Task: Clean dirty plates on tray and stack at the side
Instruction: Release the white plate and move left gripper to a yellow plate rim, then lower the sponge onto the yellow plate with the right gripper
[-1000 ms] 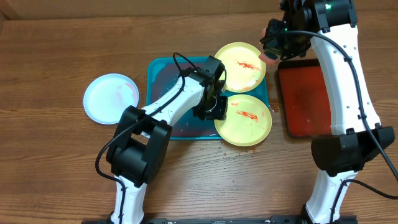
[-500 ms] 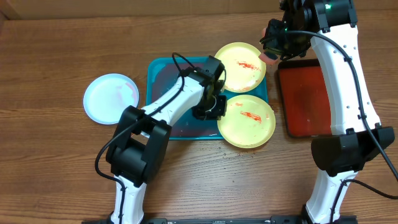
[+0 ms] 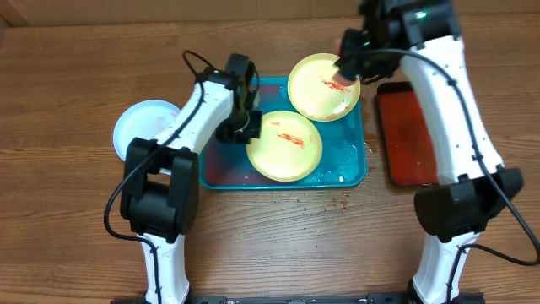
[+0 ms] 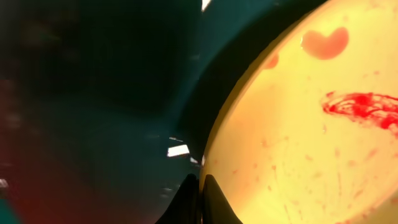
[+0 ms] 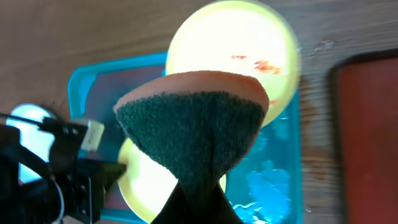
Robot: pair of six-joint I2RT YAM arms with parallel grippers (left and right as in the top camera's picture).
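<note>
Left gripper [image 3: 250, 133] [image 4: 199, 194]: jaws pinched narrow on the left rim of the near plate [image 3: 287, 145] [image 4: 298, 143]. It has a yellow-green rim and a red smear near the centre. That plate lies inside the tray [image 3: 226, 169], about mid-tray.

Right gripper [image 3: 346, 72] [image 5: 189, 205]: clamped on a sponge [image 3: 341, 82] [image 5: 193, 124] with an orange body and a green scouring face. The sponge is over the right edge of the far plate [image 3: 321, 89] [image 5: 233, 37]; cannot tell if it touches.

The far plate is also yellow-green and smeared red, and overhangs the tray's far-right corner. The 2 plates meet at their edges.

Plate 3, the blue-rimmed plate [image 3: 143, 127], sits on the table [image 3: 67, 211] left of the tray, partly under the left arm. The red tray [image 3: 413, 139] is on the table, right of the tray. Wet patches show at the tray's right end.
</note>
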